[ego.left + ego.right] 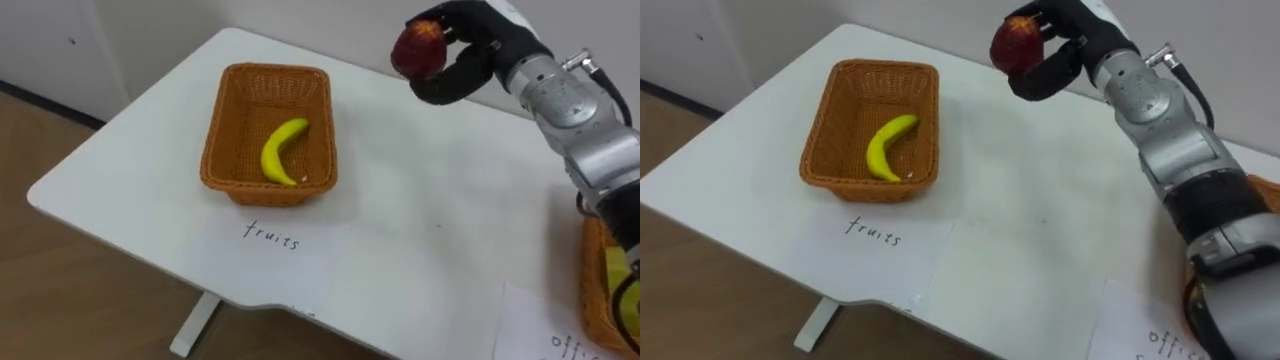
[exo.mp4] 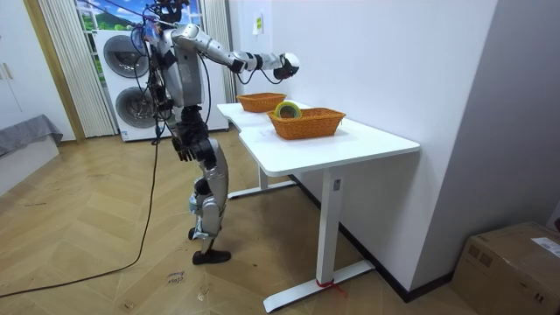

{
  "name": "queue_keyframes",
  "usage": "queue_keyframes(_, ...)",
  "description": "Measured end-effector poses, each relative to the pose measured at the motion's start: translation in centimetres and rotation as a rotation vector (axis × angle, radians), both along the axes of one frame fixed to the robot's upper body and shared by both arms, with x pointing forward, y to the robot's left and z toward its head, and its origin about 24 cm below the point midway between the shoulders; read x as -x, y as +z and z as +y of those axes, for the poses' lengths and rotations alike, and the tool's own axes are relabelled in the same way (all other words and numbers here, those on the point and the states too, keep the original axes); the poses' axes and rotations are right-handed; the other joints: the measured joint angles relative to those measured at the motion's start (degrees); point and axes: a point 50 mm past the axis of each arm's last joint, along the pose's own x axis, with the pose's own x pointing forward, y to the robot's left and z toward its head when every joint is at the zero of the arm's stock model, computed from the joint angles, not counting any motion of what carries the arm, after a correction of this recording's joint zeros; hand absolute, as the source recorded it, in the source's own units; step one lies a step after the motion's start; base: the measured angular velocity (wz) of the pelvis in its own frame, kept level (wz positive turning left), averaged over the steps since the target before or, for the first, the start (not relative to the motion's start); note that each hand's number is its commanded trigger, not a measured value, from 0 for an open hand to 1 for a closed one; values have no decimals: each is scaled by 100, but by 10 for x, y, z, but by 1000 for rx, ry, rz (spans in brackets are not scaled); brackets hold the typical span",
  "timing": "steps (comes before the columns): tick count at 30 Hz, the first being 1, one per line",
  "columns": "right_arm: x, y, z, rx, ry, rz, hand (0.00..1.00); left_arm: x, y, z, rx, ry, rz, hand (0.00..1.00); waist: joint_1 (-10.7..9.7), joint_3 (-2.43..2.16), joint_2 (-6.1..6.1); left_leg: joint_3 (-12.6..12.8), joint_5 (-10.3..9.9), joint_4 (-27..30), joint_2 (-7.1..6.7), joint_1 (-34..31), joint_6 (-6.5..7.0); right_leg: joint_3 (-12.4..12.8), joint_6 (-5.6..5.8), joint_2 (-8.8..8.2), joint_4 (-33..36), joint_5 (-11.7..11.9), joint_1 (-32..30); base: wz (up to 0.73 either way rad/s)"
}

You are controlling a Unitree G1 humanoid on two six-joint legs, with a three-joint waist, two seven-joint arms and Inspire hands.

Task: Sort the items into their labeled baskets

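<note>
Office basket [image 1: 600,290] sits at the desk's [image 1: 430,240] near right corner, cut off by the picture's edge. Something yellow lies in it; it may be a roll of tape, but I cannot make it out. A paper sheet [image 1: 535,330] with handwriting lies on the near edge just beside it. A second written sheet [image 1: 275,245] lies further left along the same edge.

Just behind that second sheet stands the fruit basket [image 1: 215,150], toward the desk's left edge. The banana [image 1: 283,150] lies inside it, curved, one end toward the near wall and the other toward the middle.

Beyond, toward the far edge and right of the fruit basket, the right hand [image 1: 470,55] is raised above the desk. It is curled round the red apple [image 1: 418,50], which is clear of the surface and well apart from both baskets.

In the room view the robot stands upright at the desk's long side, its right arm stretched out over the top. The left hand [image 2: 185,150] hangs by its hip; whether it is open or closed I cannot tell.
</note>
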Motion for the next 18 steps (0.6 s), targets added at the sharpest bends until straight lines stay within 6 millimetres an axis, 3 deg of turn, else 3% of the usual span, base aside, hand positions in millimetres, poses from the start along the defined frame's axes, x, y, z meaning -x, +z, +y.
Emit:
queue_keyframes(3,1,-1,1,0,12,6,100,8,0,1,4,-2,36,0,-11,-10,-57,-16,2,-78,2,143,-4,-10,13,22,-77,-6,144,3)
queue_keyframes(7,4,0,8,2,47,2,100,17,-1,0,14,-8,69,0,28,37,-206,-27,4,-90,10,195,-10,-40,22,33,-112,-14,210,2)
queue_keyframes(12,13,-11,26,-11,137,35,100,19,-1,0,31,-25,90,0,148,38,-355,-79,-1,-140,-1,247,-12,-67,58,108,-298,9,354,7)
queue_keyframes(18,14,-18,43,-51,172,58,100,20,0,1,24,-21,95,0,241,67,-318,-299,-14,-140,-15,301,-28,-247,66,165,-480,76,571,17)
